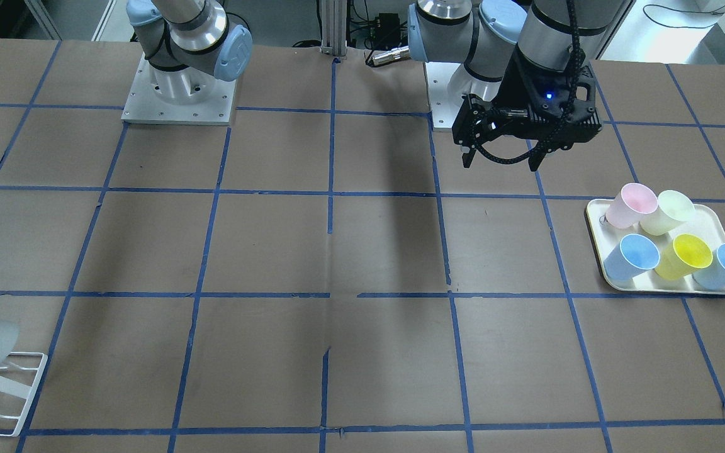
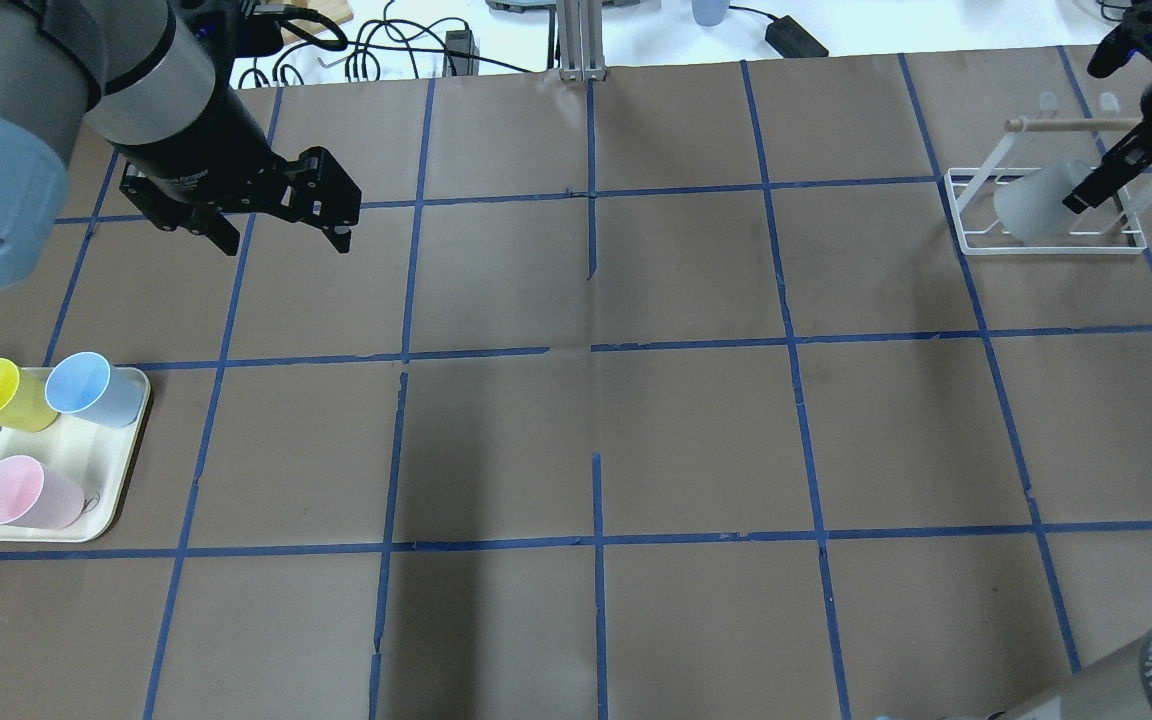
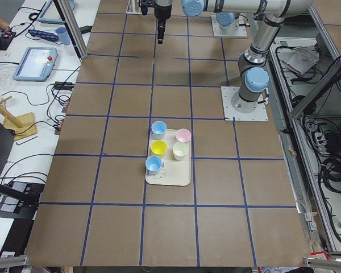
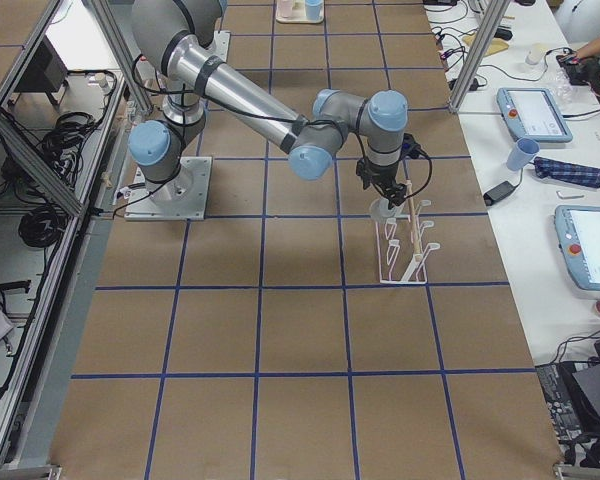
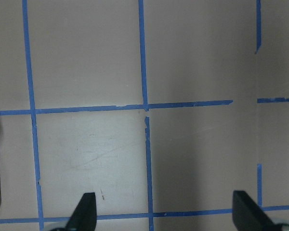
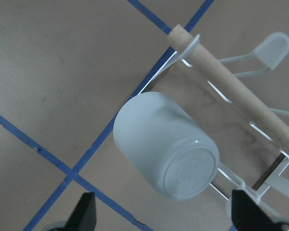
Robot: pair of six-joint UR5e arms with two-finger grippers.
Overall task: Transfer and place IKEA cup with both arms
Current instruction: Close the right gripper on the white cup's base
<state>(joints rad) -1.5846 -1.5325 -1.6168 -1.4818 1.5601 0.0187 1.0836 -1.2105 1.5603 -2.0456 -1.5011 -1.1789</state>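
On rack (image 6: 221,72) | IKEA cup (image 6: 164,144) tilted, ahead of right end effector (image 6: 164,194) | jaws spread

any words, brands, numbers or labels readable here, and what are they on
No text can be read for sure.
White print on the body of the black left gripper: too blurred to read.
Raised marks on the base of the light grey plastic cup: too faint.
Dark scribble on the cream plastic tray: too small.
White lettering on the silver-grey right arm: cut off, blurred.
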